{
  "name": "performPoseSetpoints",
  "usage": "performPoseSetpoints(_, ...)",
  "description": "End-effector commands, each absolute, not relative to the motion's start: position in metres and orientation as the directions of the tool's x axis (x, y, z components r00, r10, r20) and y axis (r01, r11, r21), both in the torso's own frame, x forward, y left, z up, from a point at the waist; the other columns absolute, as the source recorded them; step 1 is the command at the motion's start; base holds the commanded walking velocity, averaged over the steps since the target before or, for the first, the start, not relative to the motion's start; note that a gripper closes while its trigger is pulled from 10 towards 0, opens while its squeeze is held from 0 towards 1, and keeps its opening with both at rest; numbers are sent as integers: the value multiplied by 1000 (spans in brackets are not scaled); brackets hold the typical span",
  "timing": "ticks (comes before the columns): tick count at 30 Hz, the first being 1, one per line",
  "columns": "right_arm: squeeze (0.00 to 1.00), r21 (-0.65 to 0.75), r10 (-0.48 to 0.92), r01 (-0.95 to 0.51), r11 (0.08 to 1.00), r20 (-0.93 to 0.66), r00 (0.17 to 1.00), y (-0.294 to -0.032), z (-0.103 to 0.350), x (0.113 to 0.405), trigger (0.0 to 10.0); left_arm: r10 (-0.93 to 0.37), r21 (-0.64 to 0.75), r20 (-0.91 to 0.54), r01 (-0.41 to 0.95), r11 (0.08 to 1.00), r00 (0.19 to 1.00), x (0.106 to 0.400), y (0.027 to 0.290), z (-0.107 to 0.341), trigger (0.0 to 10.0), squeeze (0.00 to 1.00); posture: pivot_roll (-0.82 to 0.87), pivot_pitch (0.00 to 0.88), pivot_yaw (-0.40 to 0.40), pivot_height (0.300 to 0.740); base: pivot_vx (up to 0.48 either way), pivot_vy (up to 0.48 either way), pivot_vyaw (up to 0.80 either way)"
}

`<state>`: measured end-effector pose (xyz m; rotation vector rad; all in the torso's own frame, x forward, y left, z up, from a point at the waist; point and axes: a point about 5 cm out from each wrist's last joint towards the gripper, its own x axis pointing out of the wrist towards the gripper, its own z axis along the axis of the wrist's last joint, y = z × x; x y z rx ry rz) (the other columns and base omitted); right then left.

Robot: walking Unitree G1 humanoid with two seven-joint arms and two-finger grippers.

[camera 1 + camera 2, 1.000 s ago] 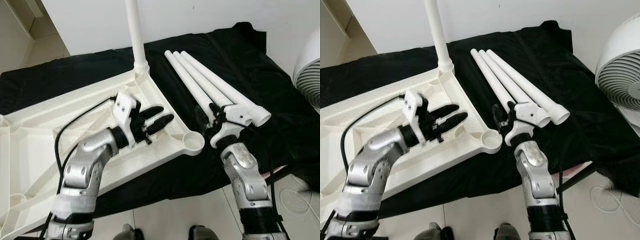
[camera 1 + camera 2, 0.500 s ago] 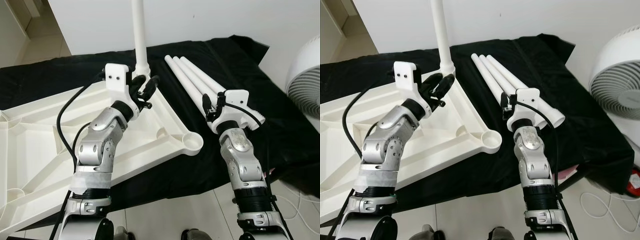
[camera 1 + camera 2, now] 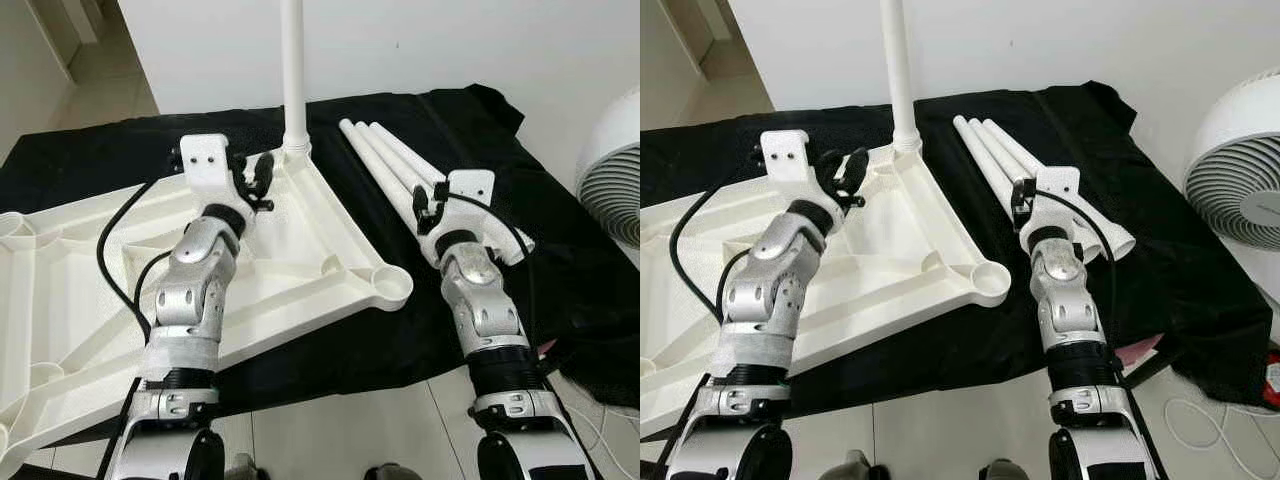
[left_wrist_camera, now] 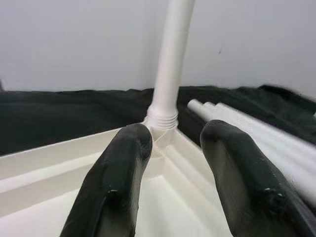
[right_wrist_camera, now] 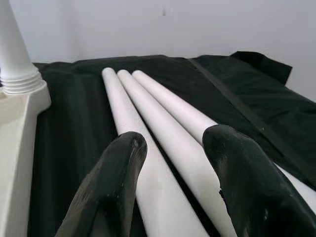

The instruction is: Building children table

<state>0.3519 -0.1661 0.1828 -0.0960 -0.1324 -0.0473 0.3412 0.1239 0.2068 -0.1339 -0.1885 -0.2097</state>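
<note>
The white plastic table top [image 3: 80, 290] lies upside down on a black cloth. One white leg [image 3: 292, 70] stands screwed into its far corner socket. Three loose white legs [image 3: 385, 155] lie side by side on the cloth to the right. My left gripper [image 3: 258, 178] hovers over the table top, just short of the upright leg [image 4: 170, 54], open and empty. My right gripper [image 3: 428, 205] hangs over the near ends of the loose legs [image 5: 148, 113], also open with nothing between its fingers [image 5: 118, 187].
An empty round leg socket [image 3: 391, 286] sits at the table top's near right corner. A white fan [image 3: 1240, 150] stands on the floor at the far right, by a white wall. The cloth's front edge drops to a tiled floor.
The camera has lifted and shifted. My left gripper rose from low over the table underside to near the upright leg. My right gripper drew up from the loose legs' ends.
</note>
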Motion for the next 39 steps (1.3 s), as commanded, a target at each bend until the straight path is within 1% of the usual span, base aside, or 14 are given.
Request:
performPoseSetpoints(1, 0, -105, -56, 69, 992, 116, 992, -168, 178, 352, 10000, -152, -68, 183, 167, 984, 971, 340, 125, 199, 10000, 0, -126, 0, 67, 740, 0, 0, 0)
performPoseSetpoints(7, 0, -122, -72, 91, 988, 150, 986, -176, 177, 348, 10000, -134, -47, 229, 148, 988, 964, 336, 132, 201, 10000, 0, -135, 0, 85, 740, 0, 0, 0)
performPoseSetpoints(8, 0, -125, -46, 70, 990, 186, 982, -172, 177, 345, 10000, -108, -47, 245, 123, 991, 963, 337, 138, 200, 10000, 0, -141, 0, 122, 740, 0, 0, 0)
performPoseSetpoints(15, 4, -110, -14, 39, 993, 219, 976, -166, 172, 341, 10000, -115, -58, 279, 136, 989, 953, 335, 138, 193, 10000, 0, -136, 0, 131, 740, 0, 0, 0)
performPoseSetpoints(16, 141, -102, -6, 29, 994, 219, 976, -164, 168, 341, 10000, -109, -66, 287, 133, 989, 952, 333, 138, 189, 10000, 0, -129, 0, 126, 740, 0, 0, 0)
performPoseSetpoints(17, 357, -92, 11, 10, 996, 221, 975, -161, 165, 339, 10000, -107, -88, 272, 136, 987, 956, 332, 137, 182, 10000, 0, -129, 0, 126, 740, 0, 0, 0)
performPoseSetpoints(18, 1000, -87, 9, 11, 996, 225, 974, -159, 163, 339, 10000, -112, -101, 267, 143, 985, 957, 330, 136, 177, 10000, 0, -124, 0, 116, 740, 0, 0, 0)
performPoseSetpoints(25, 1000, -74, -13, 30, 997, 214, 977, -155, 160, 342, 10000, -93, -75, 261, 116, 990, 961, 330, 137, 173, 10000, 0, -119, 0, 112, 740, 0, 0, 0)
performPoseSetpoints(26, 620, -85, -24, 42, 995, 204, 979, -157, 158, 342, 10000, -95, -74, 271, 119, 990, 958, 330, 137, 177, 10000, 0, -115, 0, 110, 740, 0, 0, 0)
performPoseSetpoints(27, 620, -91, -31, 50, 995, 199, 979, -158, 157, 342, 10000, -98, -72, 280, 122, 990, 955, 331, 137, 179, 10000, 0, -115, 0, 110, 740, 0, 0, 0)
performPoseSetpoints(28, 0, -101, -45, 64, 993, 176, 983, -161, 154, 342, 10000, -105, -58, 287, 127, 990, 952, 331, 137, 182, 10000, 0, -117, 0, 109, 740, 0, 0, 0)
performPoseSetpoints(32, 0, -106, -54, 72, 992, 161, 985, -162, 153, 343, 10000, -110, -48, 292, 130, 990, 950, 331, 137, 184, 10000, 0, -117, 0, 109, 740, 0, 0, 0)
performPoseSetpoints(34, 0, -109, -67, 80, 991, 115, 991, -169, 151, 343, 10000, -155, -16, 290, 166, 986, 944, 330, 135, 188, 10000, 0, -121, 0, 104, 740, 0, 0, 0)
performPoseSetpoints(39, 0, -129, -9, 12, 992, 23, 1000, -174, 139, 343, 10000, -212, 20, 306, 217, 976, 928, 328, 127, 195, 10000, 0, -118, 0, 98, 740, 0, 0, 0)
